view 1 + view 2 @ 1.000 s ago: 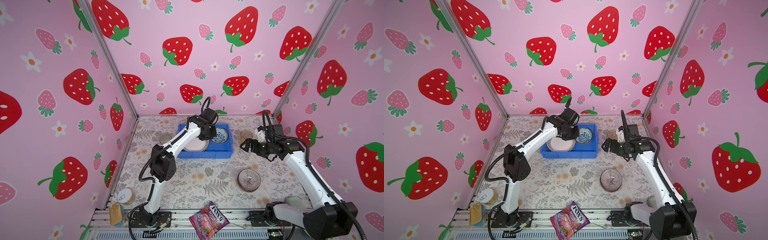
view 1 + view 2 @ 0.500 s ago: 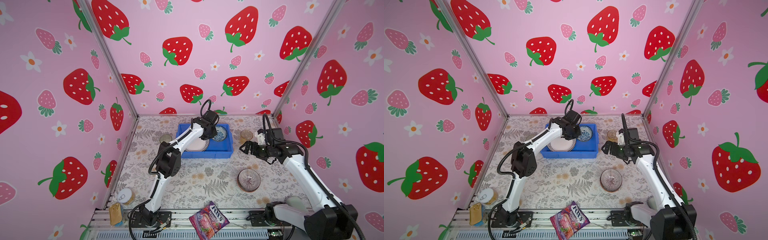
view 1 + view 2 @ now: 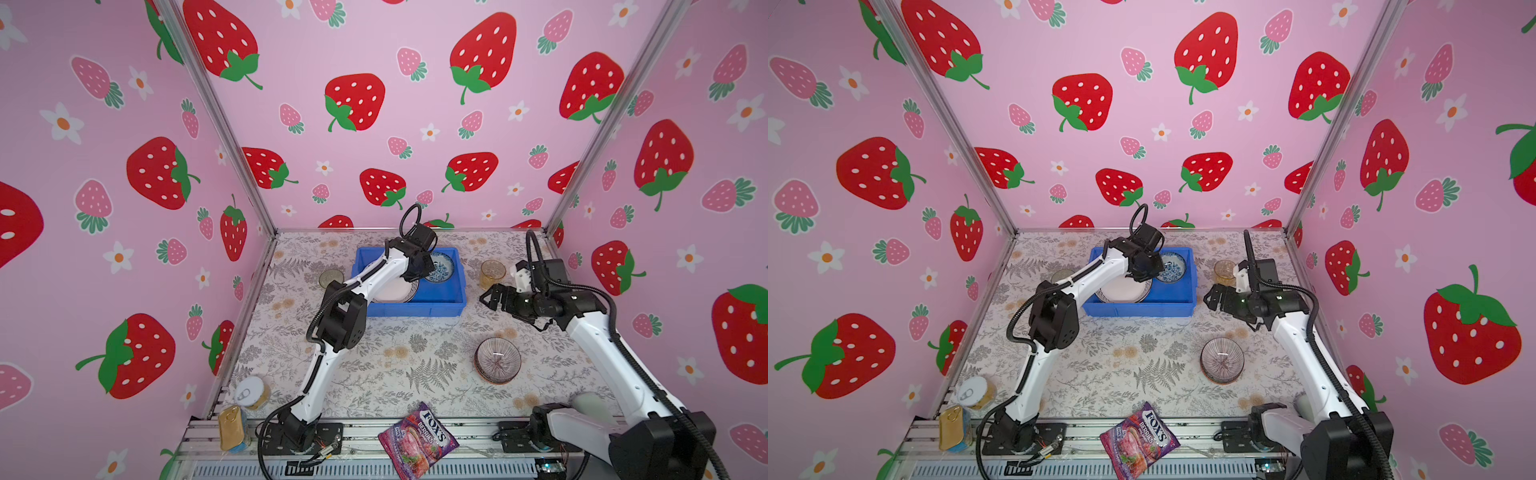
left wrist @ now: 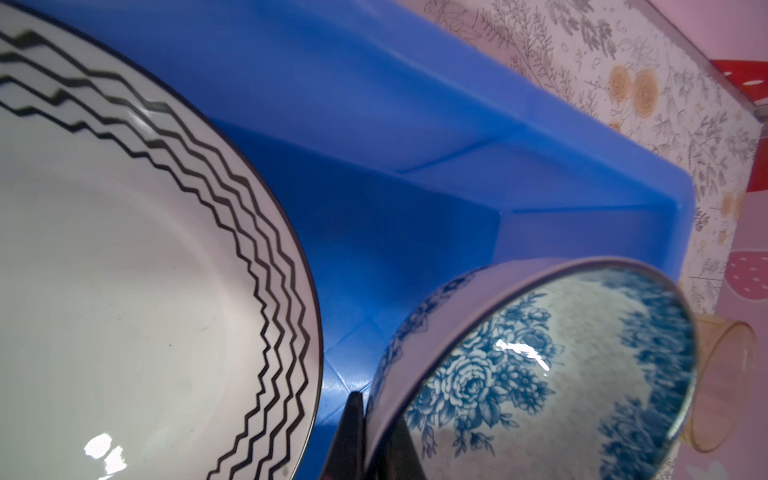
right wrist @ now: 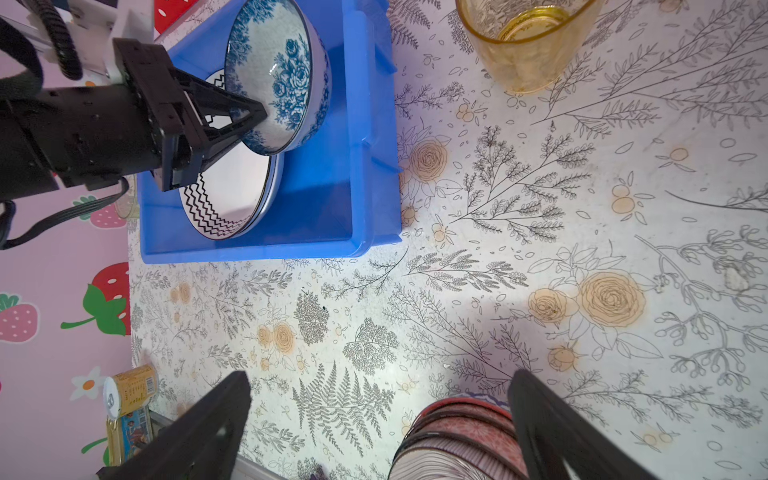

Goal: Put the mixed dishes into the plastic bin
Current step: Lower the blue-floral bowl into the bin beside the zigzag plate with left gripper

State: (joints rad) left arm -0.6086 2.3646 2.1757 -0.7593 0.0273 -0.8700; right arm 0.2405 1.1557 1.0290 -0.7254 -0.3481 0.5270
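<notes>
Right wrist view: my left tool (image 5: 259,114) pinches the tilted blue bowl (image 5: 291,75) inside the plastic bin (image 5: 370,187); I'd level it, then release gently.

blue bin (image 3: 415,308), blue floral bowl (image 3: 444,270), zigzag-rimmed plate (image 3: 398,291)

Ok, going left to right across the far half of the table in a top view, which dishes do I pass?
In order: green tumbler → zigzag plate → blue floral bowl → amber tumbler. Plate and bowl fall inside the blue bin's outline; both tumblers stand outside it.
</notes>
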